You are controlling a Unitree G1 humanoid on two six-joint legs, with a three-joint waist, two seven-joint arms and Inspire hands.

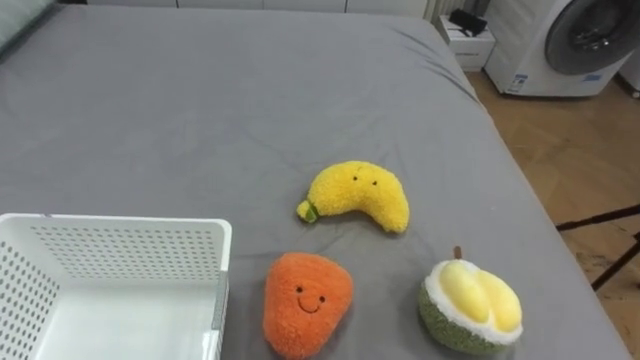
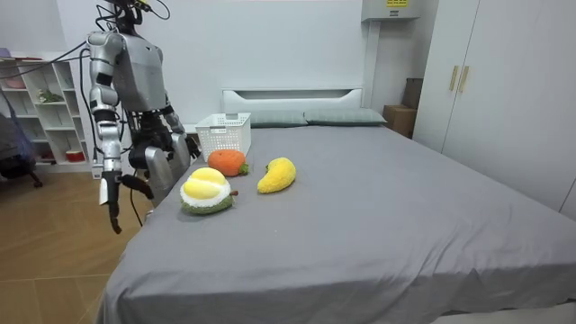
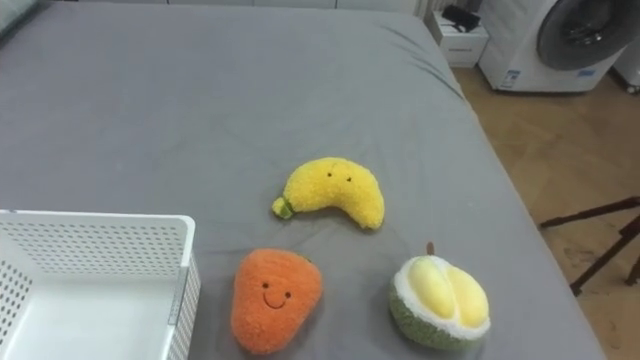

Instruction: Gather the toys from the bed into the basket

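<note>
Robot: stands on the wooden floor (image 1: 565, 150) at the side of the bed (image 1: 200, 110), at the room view's left, facing across the mattress.
Right hand (image 2: 114, 214): hangs low beside the robot's leg, off the bed and well apart from the toys; whether it is wide or closed cannot be told from the room view.
Left hand (image 2: 187, 144): a dark shape at the bed's edge near the basket; its state cannot be told either.
Banana toy (image 1: 358, 193): yellow plush with a small face, lying on the grey cover, curved side up, farther from the robot than the other two.
Orange toy (image 1: 305, 300): plush with a smiling face, lying near the robot's edge of the bed, just beside the basket's right wall.
Durian toy (image 1: 470, 305): green shell with yellow flesh and a short stem, lying to the right of the orange toy, near the bed's right edge.
Basket (image 1: 120, 228): white, perforated walls, standing on the bed at the robot's left; the part of its inside that shows holds no toy.
Washing machine (image 1: 570, 40): white, on the floor beyond the bed's far right corner.
Shelf unit (image 2: 45, 108): white, behind the robot in the room view.
</note>
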